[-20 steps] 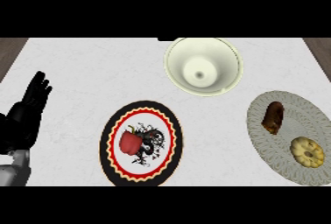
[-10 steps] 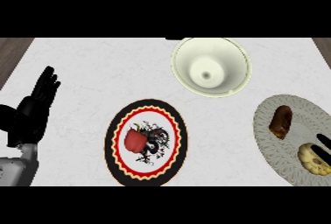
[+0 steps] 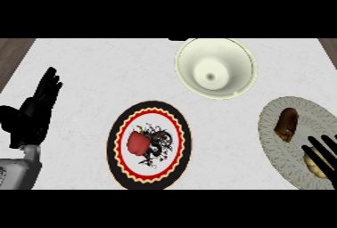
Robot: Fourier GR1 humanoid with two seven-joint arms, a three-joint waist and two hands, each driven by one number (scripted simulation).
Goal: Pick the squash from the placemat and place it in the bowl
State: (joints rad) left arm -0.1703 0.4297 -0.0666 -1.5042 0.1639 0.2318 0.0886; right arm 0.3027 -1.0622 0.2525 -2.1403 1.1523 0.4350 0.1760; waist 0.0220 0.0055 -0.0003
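At the far left, the left hand [image 3: 34, 111] is seen with its fingers straight and pointing up. Nothing is held in it, and it is resting near the edge of the white counter [image 3: 99, 67]. A grey forearm [image 3: 16, 171] is seen just below this hand.

To the right of the left hand, well apart from it, a round placemat [image 3: 149, 144] is laid flat on the counter. A black rim and a red and yellow wavy ring are seen on it, with a dark drawing in the middle. A red thing [image 3: 139, 142] is lying on the left part of the placemat. It is not shaped like the squash named in the task, and it looks more like a red pepper. It is not touched by either hand.

Further right and higher up, a cream bowl [image 3: 215, 67] is standing on the counter. It is far from both hands.

At the far right, a grey placemat [image 3: 289, 142] is seen. A brown piece of food [image 3: 287, 124] is lying on its upper part, just above the right hand. A pale yellow piece of food [image 3: 318, 165] is lying lower down, and it is partly hidden by the fingers.

Only the fingers of the right hand [image 3: 320, 150] are seen, at the lower right edge. They are straight and spread over the grey placemat. Nothing is gripped by them.
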